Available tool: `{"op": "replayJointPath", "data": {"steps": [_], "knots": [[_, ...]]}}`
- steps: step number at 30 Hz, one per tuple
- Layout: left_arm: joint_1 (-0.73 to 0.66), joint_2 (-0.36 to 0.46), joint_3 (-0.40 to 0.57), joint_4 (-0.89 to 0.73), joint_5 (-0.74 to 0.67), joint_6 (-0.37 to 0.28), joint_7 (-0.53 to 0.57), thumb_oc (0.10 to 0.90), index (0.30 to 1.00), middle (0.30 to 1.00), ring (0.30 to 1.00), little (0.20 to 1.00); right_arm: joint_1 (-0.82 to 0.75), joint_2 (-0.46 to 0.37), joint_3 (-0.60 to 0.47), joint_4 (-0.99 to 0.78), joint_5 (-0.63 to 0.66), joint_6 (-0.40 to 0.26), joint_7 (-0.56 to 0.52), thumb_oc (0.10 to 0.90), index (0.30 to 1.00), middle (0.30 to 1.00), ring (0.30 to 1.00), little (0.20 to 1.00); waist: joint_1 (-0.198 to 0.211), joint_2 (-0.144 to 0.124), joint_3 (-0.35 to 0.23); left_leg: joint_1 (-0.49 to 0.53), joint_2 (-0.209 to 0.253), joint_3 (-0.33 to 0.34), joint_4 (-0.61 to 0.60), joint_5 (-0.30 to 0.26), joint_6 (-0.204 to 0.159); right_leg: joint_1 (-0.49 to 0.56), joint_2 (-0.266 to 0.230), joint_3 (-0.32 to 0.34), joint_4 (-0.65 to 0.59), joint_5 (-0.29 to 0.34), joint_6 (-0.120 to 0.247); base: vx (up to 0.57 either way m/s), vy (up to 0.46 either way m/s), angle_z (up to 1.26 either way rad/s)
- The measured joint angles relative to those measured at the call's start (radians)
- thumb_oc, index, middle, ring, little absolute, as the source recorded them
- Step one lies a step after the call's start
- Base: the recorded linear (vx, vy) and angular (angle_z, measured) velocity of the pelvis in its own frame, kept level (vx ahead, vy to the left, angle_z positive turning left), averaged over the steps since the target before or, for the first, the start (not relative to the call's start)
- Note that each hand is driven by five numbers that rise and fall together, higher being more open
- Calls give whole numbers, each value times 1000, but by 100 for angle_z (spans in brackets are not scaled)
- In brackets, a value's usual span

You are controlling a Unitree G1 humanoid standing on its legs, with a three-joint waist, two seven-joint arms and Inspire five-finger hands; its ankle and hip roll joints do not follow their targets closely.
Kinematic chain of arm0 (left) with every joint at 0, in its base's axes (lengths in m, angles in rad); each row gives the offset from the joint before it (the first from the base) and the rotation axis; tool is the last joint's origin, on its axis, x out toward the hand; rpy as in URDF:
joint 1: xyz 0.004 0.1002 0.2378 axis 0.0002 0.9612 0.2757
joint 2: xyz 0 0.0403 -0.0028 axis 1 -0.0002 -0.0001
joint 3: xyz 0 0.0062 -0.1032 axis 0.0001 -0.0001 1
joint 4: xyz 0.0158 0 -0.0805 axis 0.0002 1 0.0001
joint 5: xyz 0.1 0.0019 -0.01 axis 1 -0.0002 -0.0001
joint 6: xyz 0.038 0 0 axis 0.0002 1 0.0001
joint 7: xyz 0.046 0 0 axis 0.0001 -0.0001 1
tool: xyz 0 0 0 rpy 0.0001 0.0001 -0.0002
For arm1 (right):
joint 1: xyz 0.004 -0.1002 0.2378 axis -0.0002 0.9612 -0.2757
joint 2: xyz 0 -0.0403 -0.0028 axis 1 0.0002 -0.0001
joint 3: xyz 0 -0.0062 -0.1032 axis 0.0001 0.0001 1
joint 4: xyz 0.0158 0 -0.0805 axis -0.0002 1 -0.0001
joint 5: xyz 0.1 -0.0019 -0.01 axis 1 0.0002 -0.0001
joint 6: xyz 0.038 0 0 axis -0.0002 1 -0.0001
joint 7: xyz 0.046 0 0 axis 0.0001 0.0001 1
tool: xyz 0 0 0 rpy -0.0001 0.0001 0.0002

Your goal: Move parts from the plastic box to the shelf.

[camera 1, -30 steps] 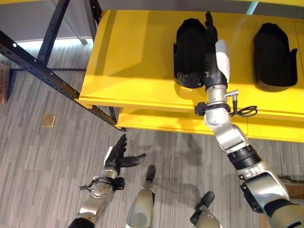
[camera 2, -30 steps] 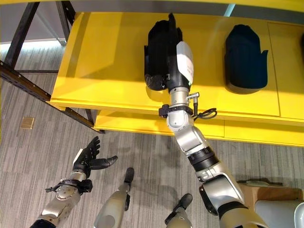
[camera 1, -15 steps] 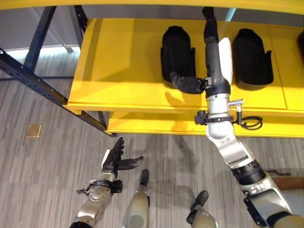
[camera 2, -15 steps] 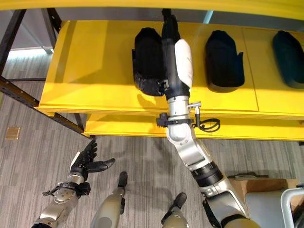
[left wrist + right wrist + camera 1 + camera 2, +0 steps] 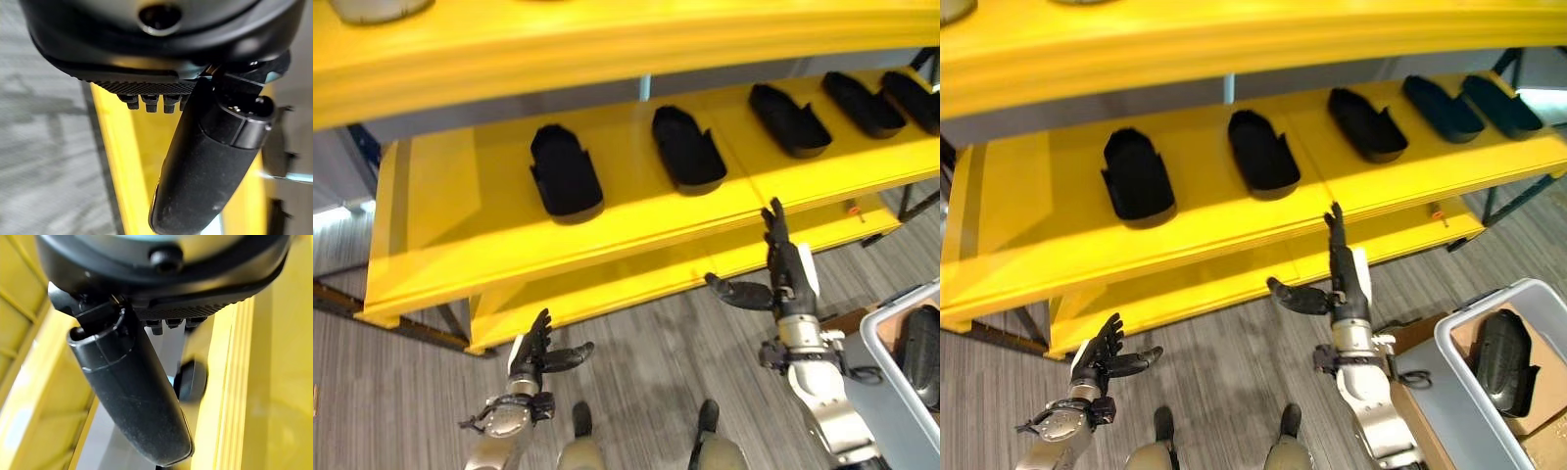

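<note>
Several black moulded parts lie in a row on the yellow shelf [image 5: 460, 215]; the leftmost [image 5: 566, 173] and its neighbour [image 5: 687, 149] are nearest me. My right hand [image 5: 785, 276] is open and empty in front of the shelf's edge, fingers pointing up, thumb [image 5: 132, 396] out to the side. It stands clear of the parts. A grey plastic box [image 5: 1469, 406] at the lower right holds another black part [image 5: 1503, 362]. Low on the left, my left hand [image 5: 533, 352] hangs open above the floor with nothing in it.
A second yellow shelf [image 5: 607, 49] overhangs the row from above, and a lower one [image 5: 636, 284] runs beneath it. Grey plank floor [image 5: 656, 362] lies between me and the rack. Brown cardboard [image 5: 842, 321] shows beside the box.
The camera has pulled back and swung right, bringing more of the rack and the box into view. My right hand has left the black part on the shelf and come back empty.
</note>
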Motion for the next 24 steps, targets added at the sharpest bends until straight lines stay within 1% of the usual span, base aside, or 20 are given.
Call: {"op": "replayJointPath", "data": {"steps": [2,3,5,7,9,10,11,12,13,14,15,16,17,18,19,20,21,22,23,24], "knots": [[14,-24,2,1,0,-1,-6,900,1000,1000,1000,1000,17,-17,-11,-1,-2,-15,1,900,1000,1000,1000,1000,-14,22,-17,29,25,19,-9,1,-1,15,28,17,-13,-1,-4,-35,-201,-35],[20,-36,1,2,0,0,-10,900,1000,1000,1000,1000,27,-33,-16,-3,-6,-17,4,900,1000,1000,1000,1000,-34,35,-28,38,40,28,-12,3,-4,18,43,17,-15,-2,-6,-26,-173,-20],[47,-72,-1,11,0,-5,-24,900,1000,1000,1000,1000,64,-70,-34,-4,-24,-27,9,900,1000,1000,1000,1000,-54,65,-60,62,88,39,-20,3,-2,31,92,23,-12,-17,-35,-38,-230,-28],[48,-84,-3,16,-1,-5,-37,900,1000,1000,1000,1000,59,-73,-43,-2,-27,-30,10,900,1000,1000,1000,1000,-70,78,-68,72,119,44,-14,2,0,13,120,27,17,-29,-53,-52,-178,-29],[50,-84,-3,19,-1,-5,-36,900,1000,1000,1000,1000,44,-74,-34,-3,-26,-35,11,900,1000,1000,1000,1000,-59,80,-71,85,142,75,-9,3,13,-28,143,73,82,-64,-73,-38,-117,-45],[46,-86,-3,22,-1,-5,-37,900,1000,1000,1000,1000,37,-77,-36,-3,-26,-42,10,900,1000,1000,1000,1000,-59,82,-71,88,151,86,-12,3,22,-42,149,75,102,-71,-79,-30,-264,-48],[45,-87,0,17,-2,-5,-37,900,1000,1000,1000,1000,16,-91,-33,-3,-27,-45,10,900,1000,1000,1000,1000,-71,87,-74,84,167,93,-6,0,31,-92,161,88,190,-105,-92,-40,-270,-29],[41,-87,1,20,-3,-6,-36,900,1000,1000,1000,1000,11,-97,-35,-4,-28,-52,8,900,1000,1000,1000,1000,-77,87,-75,80,173,91,2,-7,37,-120,164,90,238,-129,-102,-42,-194,-33],[49,-89,7,12,-5,-6,-34,900,1000,1000,1000,1000,1,-113,-28,-4,-34,-55,10,900,1000,1000,1000,1000,-73,89,-82,79,180,90,11,-22,19,-167,168,82,306,-171,-106,-69,-95,-41],[60,-77,17,6,-9,-11,-32,900,1000,1000,1000,1000,-15,-119,-15,-5,-44,-58,10,900,1000,1000,1000,1000,-60,71,-85,76,176,93,34,-27,21,-199,171,131,359,-194,-132,-73,-110,-62],[58,-73,15,16,-10,-11,-30,900,1000,1000,1000,1000,-23,-118,-14,-5,-45,-63,9,900,1000,1000,1000,1000,-47,74,-87,85,178,86,46,-34,40,-211,188,143,372,-200,-138,-62,-164,-73],[58,-67,13,16,-10,-11,-27,900,1000,1000,1000,1000,-34,-113,-11,-4,-44,-64,8,900,1000,1000,1000,1000,-39,75,-86,84,180,68,61,-25,80,-215,208,157,369,-196,-145,-21,-182,-91],[43,-64,13,14,-10,-12,-17,900,1000,1000,1000,1000,-46,-110,-6,-1,-43,-64,3,900,1000,1000,1000,1000,-2,50,-72,43,155,-76,154,12,131,-216,225,214,351,-182,-166,30,-210,-100],[32,-75,12,14,-10,-18,-16,900,1000,1000,1000,1000,-47,-112,-6,0,-43,-64,4,900,1000,1000,1000,1000,21,25,-58,-20,110,-216,256,-11,89,-204,216,249,319,-170,-181,30,-146,-85],[31,-86,9,16,-10,-19,-19,900,1000,1000,1000,1000,-41,-112,-8,-1,-40,-65,6,900,1000,1000,1000,1000,16,24,-57,-50,58,-263,292,-10,70,-183,213,253,277,-162,-182,51,-100,-38],[31,-103,9,19,-10,-19,-21,900,1000,1000,1000,1000,-27,-111,-10,0,-38,-65,9,900,1000,1000,1000,1000,6,31,-58,-79,37,-234,321,31,103,-150,211,253,217,-155,-170,72,-30,8],[25,-110,5,21,-10,-19,-21,900,1000,1000,1000,1000,-7,-101,-16,0,-34,-65,9,900,1000,1000,1000,1000,-6,29,-57,-90,40,-201,339,52,110,-116,200,239,164,-147,-149,83,-42,8],[19,-111,-6,22,-9,-24,-23,900,1000,1000,1000,1000,5,-81,-16,2,-19,-61,12,900,1000,1000,1000,1000,8,-20,-51,-90,-70,-213,339,-69,88,-86,158,250,70,-133,-136,84,-25,-23],[11,-120,-12,22,-9,-23,-29,900,1000,1000,1000,1000,-11,-76,-21,-1,-19,-60,19,900,1000,1000,1000,1000,14,-21,-45,-102,-212,-211,274,-140,127,-84,139,274,44,-152,-137,85,19,-42],[17,-131,-12,6,-9,-24,-35,900,1000,1000,1000,1000,-16,-98,-34,-7,-19,-61,26,900,1000,1000,1000,1000,5,34,-36,-101,-219,-219,205,-179,113,-109,195,252,209,-167,-151,85,44,-7]]}}
